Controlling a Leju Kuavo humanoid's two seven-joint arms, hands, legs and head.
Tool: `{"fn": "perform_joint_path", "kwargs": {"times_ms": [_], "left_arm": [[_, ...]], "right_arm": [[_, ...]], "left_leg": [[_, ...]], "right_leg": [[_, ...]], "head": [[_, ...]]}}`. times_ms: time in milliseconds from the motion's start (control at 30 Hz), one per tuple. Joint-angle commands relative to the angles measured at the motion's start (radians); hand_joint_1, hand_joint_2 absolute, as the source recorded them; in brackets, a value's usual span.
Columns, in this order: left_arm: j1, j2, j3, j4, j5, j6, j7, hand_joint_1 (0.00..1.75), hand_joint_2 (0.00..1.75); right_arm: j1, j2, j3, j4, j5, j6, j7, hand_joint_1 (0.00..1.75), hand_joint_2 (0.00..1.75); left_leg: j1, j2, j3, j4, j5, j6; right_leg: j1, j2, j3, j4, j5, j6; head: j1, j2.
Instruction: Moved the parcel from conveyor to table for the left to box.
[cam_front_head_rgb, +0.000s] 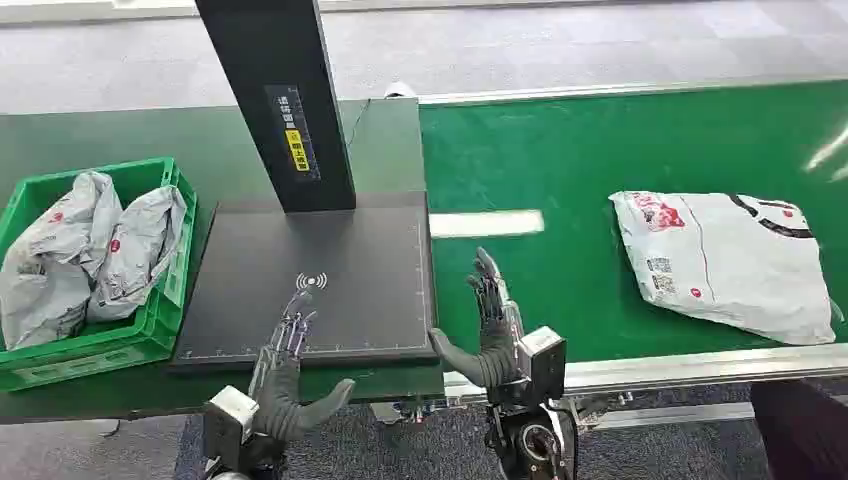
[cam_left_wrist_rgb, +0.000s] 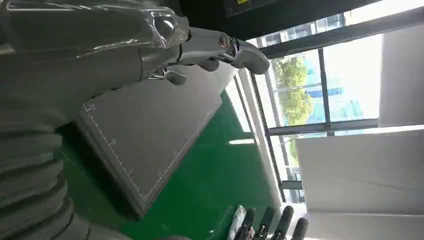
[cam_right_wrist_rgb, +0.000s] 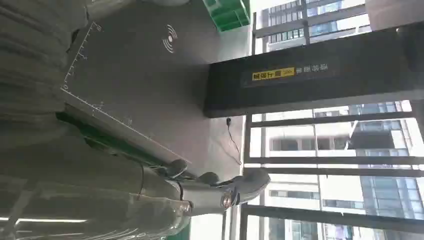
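A grey-white plastic parcel (cam_front_head_rgb: 728, 262) with red and black print lies flat on the green conveyor belt (cam_front_head_rgb: 600, 160) at the right. My right hand (cam_front_head_rgb: 492, 325) hovers open at the belt's near left edge, well left of the parcel, fingers straight and empty. My left hand (cam_front_head_rgb: 285, 375) is open too, over the near edge of the black scanner pad (cam_front_head_rgb: 330, 270), holding nothing. The left wrist view shows the left hand's (cam_left_wrist_rgb: 150, 45) fingers above the pad (cam_left_wrist_rgb: 150, 125). In the right wrist view the right hand (cam_right_wrist_rgb: 150, 200) lies beside the pad (cam_right_wrist_rgb: 135, 75).
A green crate (cam_front_head_rgb: 150, 330) at the left holds two grey parcels (cam_front_head_rgb: 90, 250). A black post (cam_front_head_rgb: 285, 100) with a yellow label rises from the pad's far side. The dark green table (cam_front_head_rgb: 100, 135) lies behind. The conveyor's metal rail (cam_front_head_rgb: 700, 365) runs along the near edge.
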Motion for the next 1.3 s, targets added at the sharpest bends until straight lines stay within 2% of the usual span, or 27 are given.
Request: {"fn": "perform_joint_path", "kwargs": {"times_ms": [33, 67, 100, 167, 267, 333, 400, 433, 500, 567, 733, 833, 867, 900, 967, 1033, 1167, 1300], "left_arm": [[-0.005, 0.013, -0.006, 0.023, 0.000, -0.003, 0.008, 0.00, 1.75], [-0.004, 0.013, -0.005, 0.022, 0.001, -0.003, 0.008, 0.00, 1.75], [0.003, 0.013, -0.003, 0.013, 0.001, -0.002, 0.009, 0.00, 1.75], [0.007, 0.015, -0.005, 0.010, 0.002, -0.003, 0.009, 0.00, 1.75], [0.011, 0.019, -0.012, 0.026, 0.008, -0.005, 0.008, 0.00, 1.75], [0.006, 0.023, -0.014, 0.050, 0.021, -0.005, -0.004, 0.00, 1.75], [0.011, 0.025, -0.016, 0.041, 0.028, -0.004, -0.009, 0.00, 1.75], [0.014, 0.025, -0.016, 0.032, 0.032, -0.005, -0.008, 0.00, 1.75], [0.021, 0.025, -0.010, 0.012, 0.042, -0.010, -0.003, 0.00, 1.75], [0.028, 0.030, -0.005, 0.000, 0.048, -0.016, 0.001, 0.00, 1.75], [0.027, 0.033, -0.003, -0.004, 0.048, -0.026, 0.003, 0.00, 1.75], [0.030, 0.037, -0.005, -0.010, 0.048, -0.029, 0.006, 0.00, 1.75], [0.031, 0.039, -0.006, -0.012, 0.048, -0.031, 0.008, 0.00, 1.75], [0.030, 0.041, -0.006, -0.010, 0.048, -0.034, 0.008, 0.00, 1.75], [0.025, 0.040, -0.006, -0.006, 0.047, -0.043, 0.010, 0.00, 1.75], [0.021, 0.037, -0.003, -0.004, 0.042, -0.056, 0.013, 0.00, 1.75], [0.005, 0.038, -0.001, 0.020, 0.035, -0.074, 0.012, 0.00, 1.75], [-0.005, 0.039, 0.000, 0.035, 0.034, -0.078, 0.010, 0.00, 1.75]], "right_arm": [[-0.013, -0.011, 0.001, 0.015, 0.015, -0.011, 0.006, 0.00, 1.75], [-0.013, -0.015, -0.001, 0.008, 0.027, -0.029, 0.007, 0.00, 1.75], [-0.014, -0.033, -0.009, -0.023, 0.090, -0.096, 0.023, 0.00, 1.75], [-0.044, -0.078, -0.042, -0.021, 0.186, -0.174, 0.108, 0.00, 1.75], [-0.139, -0.164, -0.200, 0.059, 0.270, -0.252, 0.175, 0.00, 1.75], [-0.268, -0.265, -0.327, 0.238, 0.381, -0.362, 0.225, 0.00, 1.75], [-0.434, -0.372, -0.401, 0.484, 0.549, -0.547, 0.297, 0.00, 1.75], [-0.503, -0.420, -0.428, 0.586, 0.616, -0.637, 0.369, 0.00, 1.75], [-0.604, -0.511, -0.469, 0.718, 0.680, -0.661, 0.450, 0.00, 1.75], [-0.646, -0.563, -0.488, 0.771, 0.723, -0.678, 0.511, 0.00, 1.75], [-0.647, -0.607, -0.538, 0.786, 0.797, -0.709, 0.601, 0.00, 1.75], [-0.665, -0.630, -0.558, 0.803, 0.810, -0.663, 0.651, 0.00, 1.75], [-0.678, -0.635, -0.583, 0.814, 0.792, -0.605, 0.661, 0.00, 1.75], [-0.693, -0.644, -0.612, 0.824, 0.770, -0.497, 0.670, 0.00, 1.75], [-0.694, -0.654, -0.638, 0.824, 0.769, -0.406, 0.697, 0.00, 1.75], [-0.679, -0.653, -0.691, 0.822, 0.744, -0.299, 0.668, 0.00, 1.75], [-0.618, -0.645, -0.743, 0.817, 0.726, -0.138, 0.539, 0.00, 1.75], [-0.595, -0.639, -0.717, 0.822, 0.774, -0.112, 0.551, 0.00, 1.75]], "left_leg": [[0.000, -0.001, 0.002, -0.001, 0.000, 0.000], [0.000, -0.001, 0.002, -0.002, 0.000, -0.001], [0.000, -0.001, 0.002, -0.001, 0.000, 0.000], [-0.001, -0.001, 0.002, -0.001, 0.000, 0.000], [-0.001, -0.002, 0.002, -0.001, 0.001, 0.000], [-0.002, -0.002, 0.002, -0.002, 0.001, 0.001], [-0.002, -0.004, 0.003, -0.003, 0.003, 0.002], [-0.002, -0.003, 0.004, -0.004, 0.004, 0.002], [-0.004, -0.001, 0.002, -0.001, 0.002, 0.003], [-0.007, -0.003, 0.000, 0.000, 0.003, 0.005], [-0.008, -0.006, 0.001, -0.001, 0.003, 0.005], [-0.008, -0.007, 0.000, 0.000, 0.003, 0.005], [-0.008, -0.007, 0.001, -0.001, 0.003, 0.005], [-0.008, -0.006, -0.001, 0.000, 0.003, 0.005], [-0.008, -0.005, -0.002, 0.000, 0.003, 0.006], [-0.008, -0.006, -0.002, 0.000, 0.003, 0.006], [-0.007, -0.007, -0.002, -0.001, 0.003, 0.006], [-0.007, -0.007, 0.000, -0.002, 0.003, 0.005]], "right_leg": [[0.000, -0.001, 0.002, -0.001, -0.001, 0.000], [0.000, -0.001, 0.002, -0.001, -0.001, 0.000], [0.000, -0.001, 0.002, -0.001, -0.001, 0.000], [-0.001, -0.001, 0.002, -0.001, -0.001, 0.000], [-0.001, -0.002, 0.002, -0.002, 0.000, 0.001], [-0.002, -0.002, 0.003, -0.002, 0.001, 0.001], [-0.003, -0.005, 0.005, -0.005, 0.002, 0.002], [-0.003, -0.004, 0.006, -0.007, 0.003, 0.003], [-0.005, -0.002, 0.004, -0.003, 0.003, 0.004], [-0.008, -0.004, 0.002, -0.002, 0.004, 0.005], [-0.008, -0.006, 0.003, -0.002, 0.004, 0.006], [-0.008, -0.007, 0.002, -0.001, 0.003, 0.006], [-0.008, -0.007, 0.003, -0.002, 0.003, 0.006], [-0.008, -0.006, 0.001, -0.001, 0.003, 0.006], [-0.009, -0.005, 0.001, 0.000, 0.003, 0.006], [-0.008, -0.007, 0.001, -0.001, 0.003, 0.007], [-0.008, -0.008, 0.002, -0.002, 0.003, 0.007], [-0.007, -0.008, 0.004, -0.003, 0.003, 0.006]], "head": [[0.000, 0.000], [0.000, 0.000], [0.000, 0.000], [0.000, 0.000], [0.000, 0.000], [0.000, 0.000], [0.000, 0.000], [0.000, 0.000], [0.000, 0.000], [0.000, 0.000], [-0.001, 0.000], [-0.001, 0.000], [-0.001, 0.000], [-0.001, 0.000], [-0.001, 0.000], [-0.001, 0.000], [-0.001, 0.000], [-0.002, 0.000]]}}
